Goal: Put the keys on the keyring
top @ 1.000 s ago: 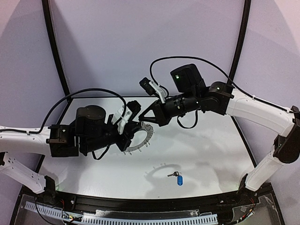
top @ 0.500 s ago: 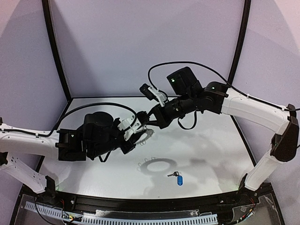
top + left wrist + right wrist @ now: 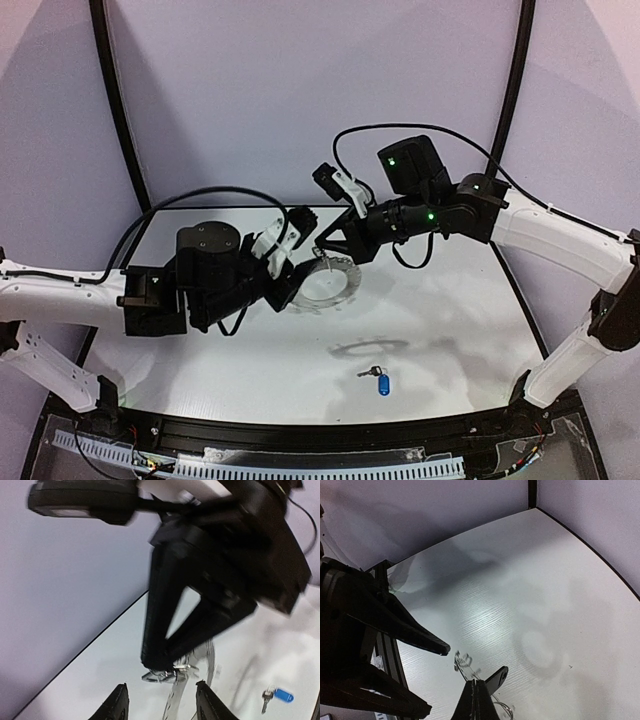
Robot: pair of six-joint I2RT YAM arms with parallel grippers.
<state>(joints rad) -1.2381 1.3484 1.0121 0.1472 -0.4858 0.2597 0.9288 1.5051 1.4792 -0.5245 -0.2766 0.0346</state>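
Right tool [image 3: 322, 252] is pinched shut on the keyring [image 3: 349, 278] at its edge, and the ring hangs clear above the table [image 3: 450, 320]. Left tool [image 3: 161, 703] has its jaws apart and grips nothing. The blue-tagged key [image 3: 380, 381] lies on the table, well apart. Risk (single thin hold): the ring may swing, twist or drop once nudged.
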